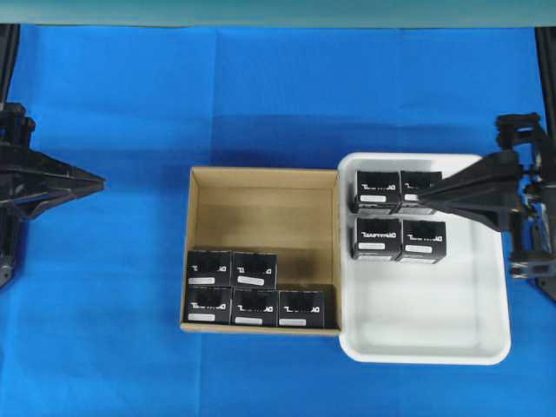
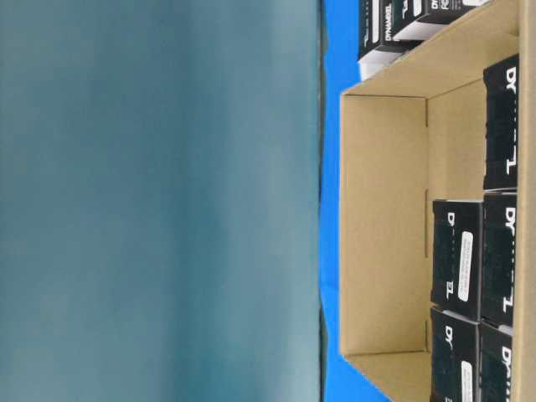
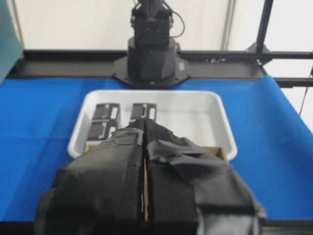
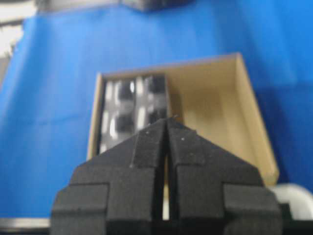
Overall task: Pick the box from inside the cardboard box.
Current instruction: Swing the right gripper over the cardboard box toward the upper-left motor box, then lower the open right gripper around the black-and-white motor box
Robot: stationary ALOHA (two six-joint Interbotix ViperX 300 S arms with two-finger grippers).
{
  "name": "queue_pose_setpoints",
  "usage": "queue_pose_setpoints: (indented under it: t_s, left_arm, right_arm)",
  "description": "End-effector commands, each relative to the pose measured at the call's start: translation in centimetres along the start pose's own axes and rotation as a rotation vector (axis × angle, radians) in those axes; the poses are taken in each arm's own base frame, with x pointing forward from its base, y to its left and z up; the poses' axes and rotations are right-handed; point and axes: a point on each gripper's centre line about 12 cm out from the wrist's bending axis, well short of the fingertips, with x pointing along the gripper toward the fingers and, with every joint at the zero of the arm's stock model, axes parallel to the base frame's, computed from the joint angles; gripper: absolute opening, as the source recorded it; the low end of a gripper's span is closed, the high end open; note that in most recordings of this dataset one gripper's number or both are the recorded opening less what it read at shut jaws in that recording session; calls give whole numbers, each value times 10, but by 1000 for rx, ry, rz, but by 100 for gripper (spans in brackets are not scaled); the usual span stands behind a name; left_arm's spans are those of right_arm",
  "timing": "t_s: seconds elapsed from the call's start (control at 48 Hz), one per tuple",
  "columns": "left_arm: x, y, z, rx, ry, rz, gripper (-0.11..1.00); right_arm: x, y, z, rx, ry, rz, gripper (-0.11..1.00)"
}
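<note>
The brown cardboard box [image 1: 261,208] lies mid-table. Several small black boxes [image 1: 254,269] with white labels sit in two rows along its near wall, and its far half is bare. My left gripper [image 1: 101,182] hangs shut and empty over the blue cloth, well left of the cardboard box. Over the far part of the white tray, my right gripper [image 1: 433,193] is shut with nothing in it, above the black boxes there. The right wrist view shows its closed tips [image 4: 166,120] pointing at the cardboard box [image 4: 215,103] and the boxes [image 4: 132,105] inside.
A white plastic tray [image 1: 417,313] touches the cardboard box's right wall and holds several black boxes [image 1: 377,236] at its far end. Blue cloth [image 1: 104,330] covers the table. The left wrist view shows the tray [image 3: 195,112] beyond my closed fingers [image 3: 117,166].
</note>
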Motion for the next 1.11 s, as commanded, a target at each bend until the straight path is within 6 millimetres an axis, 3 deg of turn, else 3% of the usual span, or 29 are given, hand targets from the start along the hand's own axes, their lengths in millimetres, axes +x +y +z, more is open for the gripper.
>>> queue_pose_setpoints:
  t_s: [0.0,0.313,0.667,1.084]
  left_arm:
    - [2,0,11,5,-26,2,-5]
    - [2,0,11,-3,-26,1,-5]
    - [1,2,13,-4,-31,8,-5]
    - [1,2,12,-6,-15,11,-5]
  right_arm:
    - [13,5,12,20,66,2,1]
    - [77,26,19,17,392,-1,1]
    - [148,32,25,3,764,-57,2]
    - [212,28,15,-30,862,-68,2]
